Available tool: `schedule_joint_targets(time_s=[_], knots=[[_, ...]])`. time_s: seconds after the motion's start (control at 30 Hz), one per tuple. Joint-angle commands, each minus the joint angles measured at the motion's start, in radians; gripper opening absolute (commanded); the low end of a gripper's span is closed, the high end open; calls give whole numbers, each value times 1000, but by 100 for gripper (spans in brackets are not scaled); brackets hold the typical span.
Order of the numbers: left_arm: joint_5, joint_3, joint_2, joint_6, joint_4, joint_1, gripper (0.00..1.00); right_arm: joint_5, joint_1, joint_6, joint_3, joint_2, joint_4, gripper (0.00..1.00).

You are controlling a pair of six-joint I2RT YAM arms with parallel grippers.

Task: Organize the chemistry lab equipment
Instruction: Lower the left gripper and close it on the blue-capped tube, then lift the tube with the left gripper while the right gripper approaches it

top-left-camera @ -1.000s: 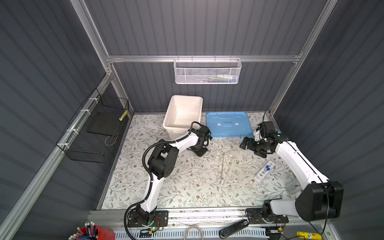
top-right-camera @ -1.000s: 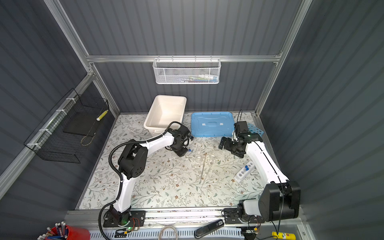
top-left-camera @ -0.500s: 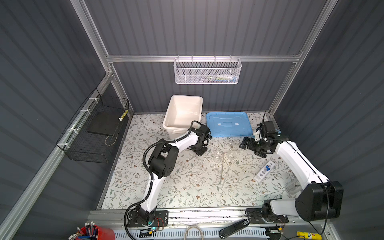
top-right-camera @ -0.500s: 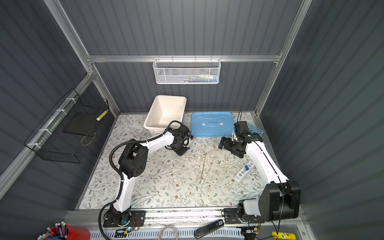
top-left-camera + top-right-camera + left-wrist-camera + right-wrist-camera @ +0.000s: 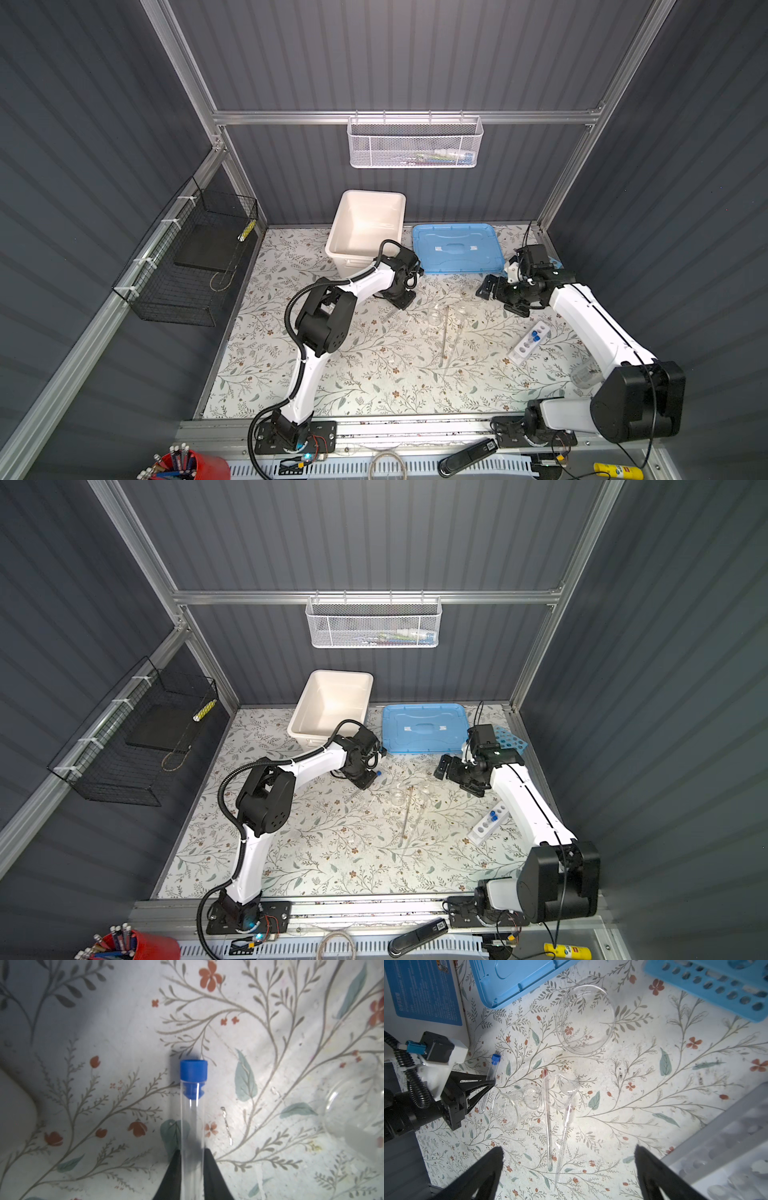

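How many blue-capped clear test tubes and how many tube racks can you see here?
Blue-capped clear test tubes: 3 (one in the left gripper, two in the small white rack)
Tube racks: 2 (that white one, plus the sky-blue many-holed plastic rack)
Total: 5

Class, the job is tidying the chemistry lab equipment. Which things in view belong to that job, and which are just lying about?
Belongs to the job: blue-capped test tube, beaker, petri dish, glass rod, pipette, sky-blue rack, white tube rack.

Just lying about: white tub, blue lid, red cup of pens, white mesh basket, black wire basket.
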Motion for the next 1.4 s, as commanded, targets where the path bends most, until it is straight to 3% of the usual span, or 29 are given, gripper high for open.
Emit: schedule_joint_targets(time_s=[0.0,0.4,0.77,1.1,1.23,1.37], knots=[[46,-15,-56,-30,24,6,21,-28,-5,6,-7,-9,19,99],[57,-61,-156,-51,87,9,20,-225,-5,71,24,-5,111,99],[137,-133,-323,-110,206,9,20,-466,2,249,-12,-18,367,99],[209,-171,-437,-143,291,9,20,-424,115,294,61,38,428,98],[246,-204,-469,-164,352,9,20,-370,170,302,127,77,436,95],[272,-237,-502,-182,407,9,20,-320,210,307,183,120,433,86]])
